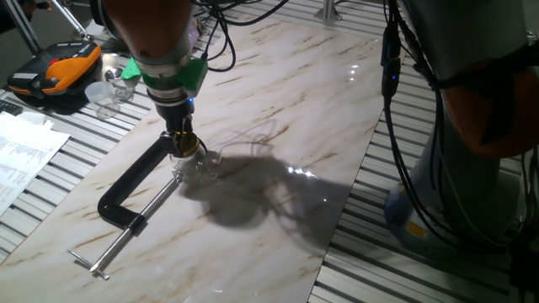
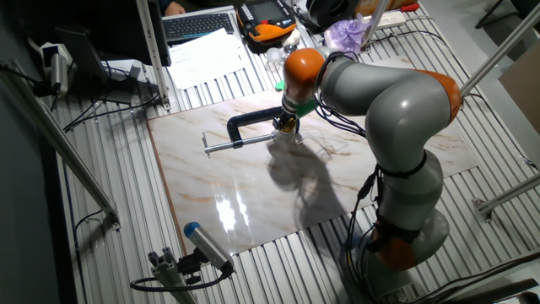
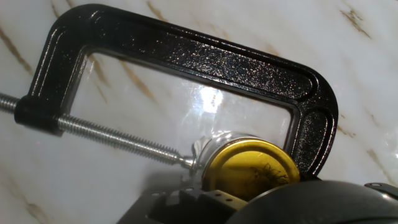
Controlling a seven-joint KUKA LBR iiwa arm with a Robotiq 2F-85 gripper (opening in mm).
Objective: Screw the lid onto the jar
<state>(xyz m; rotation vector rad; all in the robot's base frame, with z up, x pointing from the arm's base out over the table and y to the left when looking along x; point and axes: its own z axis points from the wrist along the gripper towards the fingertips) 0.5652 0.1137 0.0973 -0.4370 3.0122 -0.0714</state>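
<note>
The gold lid (image 3: 249, 168) sits on the mouth of the clear glass jar (image 3: 208, 148). The jar stands on the marble board, clamped between the screw tip and jaw of a black C-clamp (image 3: 186, 53). My gripper (image 1: 184, 148) points straight down onto the jar (image 1: 200, 166), and its fingers look closed around the lid (image 1: 188, 152). In the other fixed view the gripper (image 2: 288, 127) stands at the clamp's (image 2: 253, 121) open end. The hand's dark housing (image 3: 298, 205) hides the lid's near edge.
An orange-black case (image 1: 59, 67) and clear cups (image 1: 105, 94) lie at the back left, with papers (image 1: 25, 156) beside them. The clamp's screw handle (image 1: 118, 244) sticks out toward the board's front. A keyboard (image 2: 198, 25) and cables lie beyond the board.
</note>
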